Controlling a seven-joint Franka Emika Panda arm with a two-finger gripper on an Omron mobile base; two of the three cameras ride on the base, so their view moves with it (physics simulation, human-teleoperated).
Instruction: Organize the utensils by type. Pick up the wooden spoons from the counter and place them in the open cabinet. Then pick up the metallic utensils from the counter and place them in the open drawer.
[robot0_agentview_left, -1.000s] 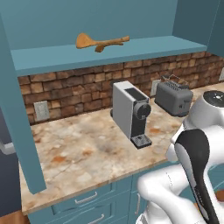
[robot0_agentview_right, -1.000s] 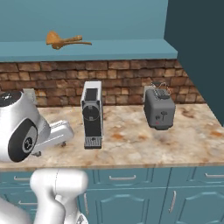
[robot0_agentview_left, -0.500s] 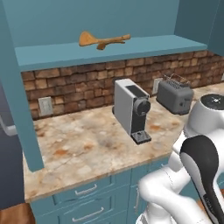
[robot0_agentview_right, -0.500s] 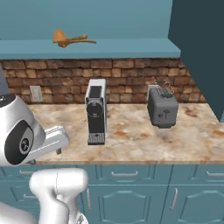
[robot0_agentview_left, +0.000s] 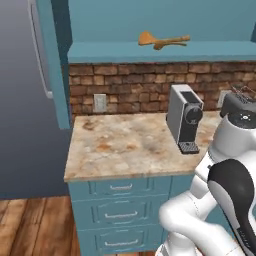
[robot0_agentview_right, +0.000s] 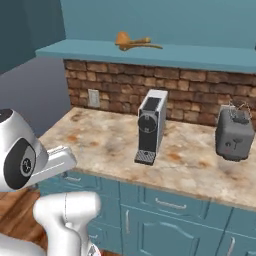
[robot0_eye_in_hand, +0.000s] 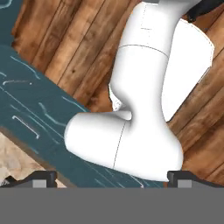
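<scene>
since the earlier frames your whole view had swung: the base had turned, so the dark grey wall took up more of the left of the left base view and the counter (robot0_agentview_left: 125, 150) sat further right; the things themselves had not shifted. the two wooden spoons (robot0_agentview_left: 162, 41) lay together on the teal shelf of the cabinet (robot0_agentview_left: 150, 52), light orange-brown, one rounded bowl toward the shelf's left end and the handles running right, back from the shelf's front edge; you saw them again in the right base view (robot0_agentview_right: 131, 42). on the counter you had a grey coffee machine (robot0_agentview_left: 184, 119) standing toward the back right and a grey toaster (robot0_agentview_right: 233, 134) further right, close to the brick wall (robot0_agentview_right: 120, 87). the left half of the counter, out to its front left corner, lay bare, with a wall socket (robot0_agentview_left: 100, 102) above its back edge. the teal drawer fronts (robot0_agentview_left: 120, 210) below looked closed. in the hand view your gripper (robot0_eye_in_hand: 111, 179) pointed down at the wooden floor (robot0_eye_in_hand: 74, 43), its two fingertips (robot0_eye_in_hand: 41, 178) standing at their widest with nothing between them.
</scene>
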